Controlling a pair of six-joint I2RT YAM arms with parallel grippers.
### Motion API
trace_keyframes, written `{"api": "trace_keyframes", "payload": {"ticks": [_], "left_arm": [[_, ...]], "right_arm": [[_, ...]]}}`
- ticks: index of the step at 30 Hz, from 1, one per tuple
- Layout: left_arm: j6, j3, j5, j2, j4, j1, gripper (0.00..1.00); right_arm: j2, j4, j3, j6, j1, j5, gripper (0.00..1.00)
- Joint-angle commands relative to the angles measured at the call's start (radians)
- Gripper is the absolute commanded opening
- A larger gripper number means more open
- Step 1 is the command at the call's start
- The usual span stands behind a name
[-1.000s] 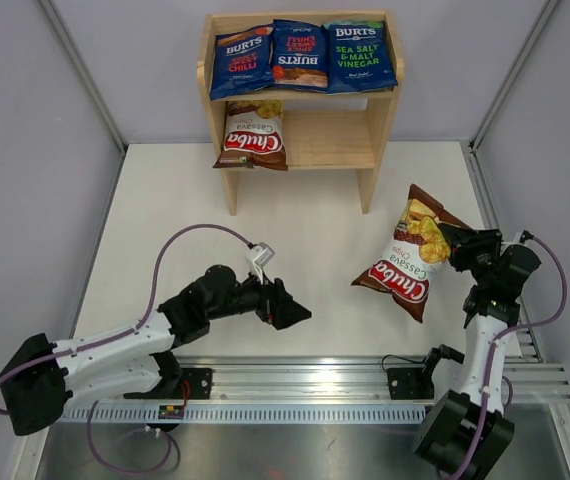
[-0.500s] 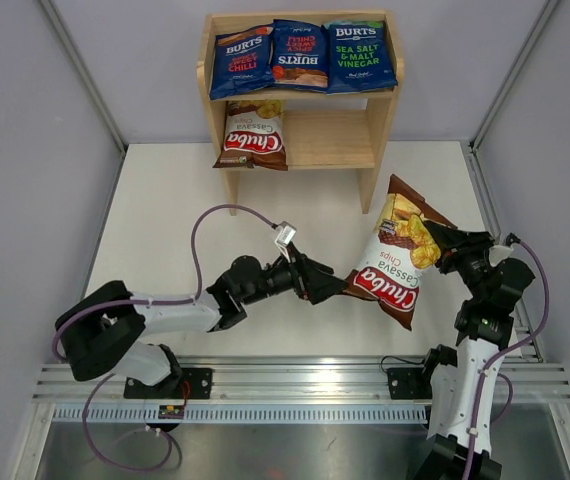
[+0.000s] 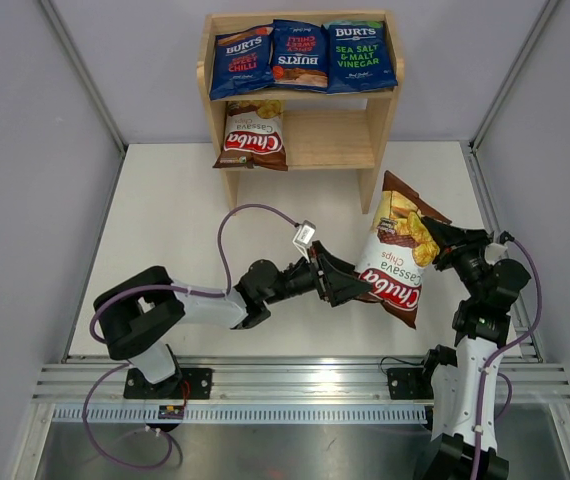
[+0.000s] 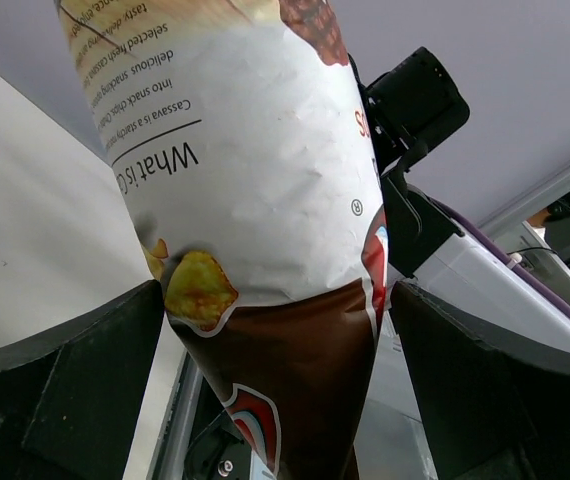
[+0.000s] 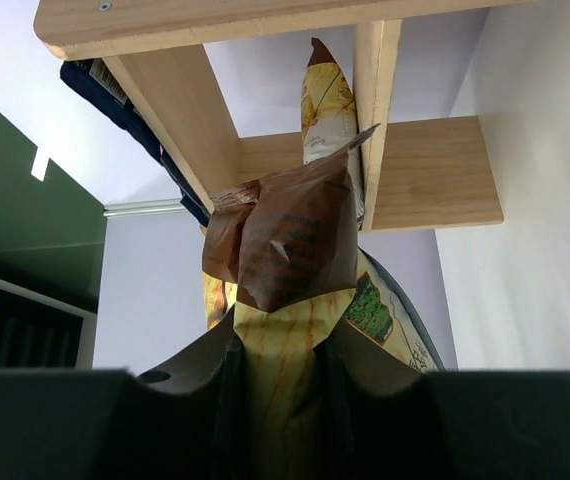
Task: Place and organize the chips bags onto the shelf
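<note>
The wooden shelf [image 3: 337, 140] stands at the back. Three blue BURTS bags [image 3: 300, 55] lie side by side on its top tier. One Chuba bag [image 3: 254, 136] lies at the left of the lower tier. My right gripper [image 3: 435, 240] is shut on the top corner of the second Chuba bag [image 3: 395, 262] and holds it upright in the air, right of the shelf's front. In the right wrist view my right gripper [image 5: 280, 345] pinches its crumpled top edge [image 5: 285, 240]. My left gripper [image 3: 350, 285] is open, its jaws on either side of the bag's lower end [image 4: 285, 360].
The shelf's right leg [image 3: 368, 185] is just behind and left of the held bag. The right half of the lower tier is bare wood [image 5: 435, 190]. Grey enclosure walls [image 3: 25, 150] stand on both sides, and a metal rail [image 3: 295, 385] runs along the near edge.
My left arm has reached right until its open jaws straddle the bag's lower end. My right gripper has lifted the Chuba bag a little higher.
</note>
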Motion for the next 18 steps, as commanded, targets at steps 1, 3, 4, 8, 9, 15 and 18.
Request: {"api": "trace_keyframes", "payload": {"ticks": [1,3,4,8,9,15,18], "left_arm": [[0.003,0.023,0.004,0.009,0.143,-0.018,0.99],[0.011,0.012,-0.010,0.008,0.152,-0.023,0.99],[0.009,-0.008,-0.034,0.006,0.167,-0.026,0.99],[-0.001,-0.020,-0.079,0.002,0.226,-0.032,0.99],[0.000,-0.017,-0.085,-0.002,0.226,-0.034,0.99],[0.025,-0.009,-0.148,-0.034,0.212,-0.069,0.65],[0.031,-0.032,-0.177,-0.067,0.184,-0.077,0.43]], "right_arm": [[-0.019,0.090,0.003,0.080,0.009,0.025,0.00],[-0.018,0.092,0.009,0.085,0.009,0.040,0.00],[-0.022,0.087,0.020,0.080,0.009,0.045,0.00],[-0.025,0.064,0.035,0.059,0.009,0.066,0.00],[-0.024,0.063,0.037,0.059,0.009,0.066,0.00],[-0.030,0.043,0.040,0.054,0.010,0.068,0.00],[-0.025,0.049,0.029,0.059,0.010,0.065,0.01]]}}
